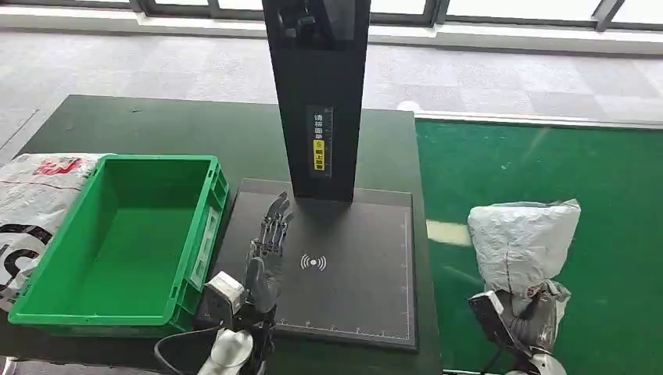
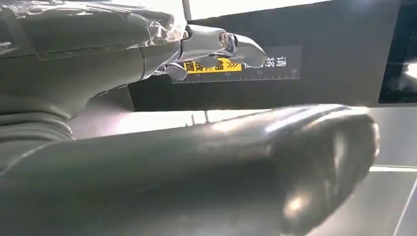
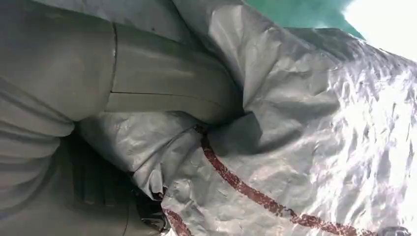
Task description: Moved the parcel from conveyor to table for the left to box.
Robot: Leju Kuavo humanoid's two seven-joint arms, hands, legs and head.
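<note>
A: From the head view, where is the parcel (image 1: 522,238)?

B: It is a grey-white crumpled plastic mailer standing over the green conveyor (image 1: 547,180), on the right side. The right hand (image 1: 532,312) grips it from below, fingers wrapped into its lower end.

A: And the left hand (image 1: 266,250)?

B: It lies over the black scanner pad (image 1: 352,273) on the dark tabletop (image 1: 156,129), fingers stretched out and apart, holding nothing. Its fingertips reach toward the foot of the black upright column (image 1: 317,94), which carries a yellow label.

A: What else is on the tabletop?

B: An open green crate (image 1: 195,187) just to the left of the pad, and beside its far left wall a white printed bag (image 1: 31,195) lying flat.

A: What does the left wrist view give?

B: The grey thumb of the left hand (image 2: 221,162) stretches across close to the lens, with silver fingers (image 2: 221,42) above it, nothing between them. Behind sits the black column (image 2: 319,88) with its yellow label and a printed scale.

A: And the right wrist view?

B: The right hand (image 3: 162,88) presses its thick grey thumb into the wrinkled skin of the parcel (image 3: 314,132), clamped on it. A dark red stripe runs across the plastic, and a corner of the green conveyor (image 3: 300,12) shows past it
</note>
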